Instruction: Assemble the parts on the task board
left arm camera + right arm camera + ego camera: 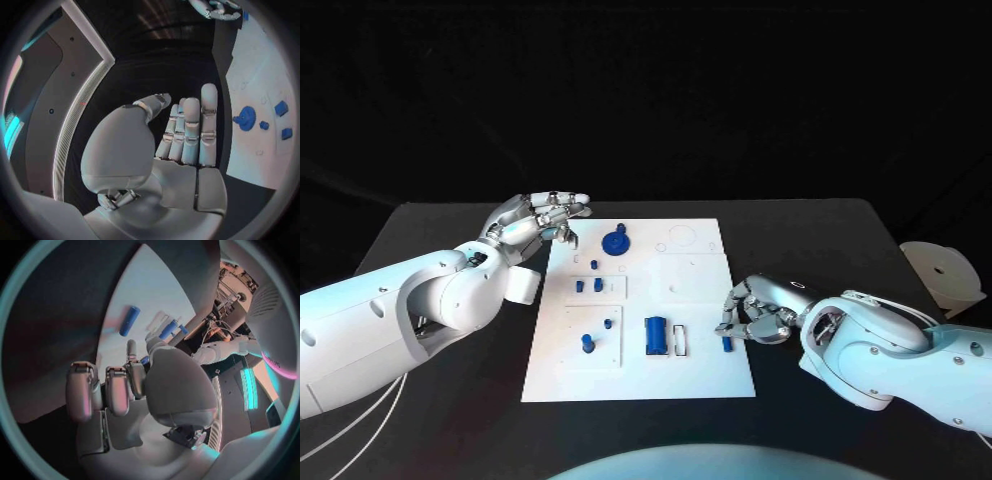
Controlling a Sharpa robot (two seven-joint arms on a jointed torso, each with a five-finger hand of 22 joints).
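black table (444, 240), white board (704, 380) at its middle. right hand (759, 315) at the board's right edge reaches for a small blue part (727, 343). left hand (542, 218), fingers apart, holds nothing at the far left corner. risk: with a thin pinch the part may tilt and jam.

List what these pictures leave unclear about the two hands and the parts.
- Right hand: how close it is to the small blue part at the task board edge; head view, curled fingers cover it.
- Left hand: its exact height over the board; head view, seen from above.
- Blue cylinder: free or seated; right wrist view, blurred.
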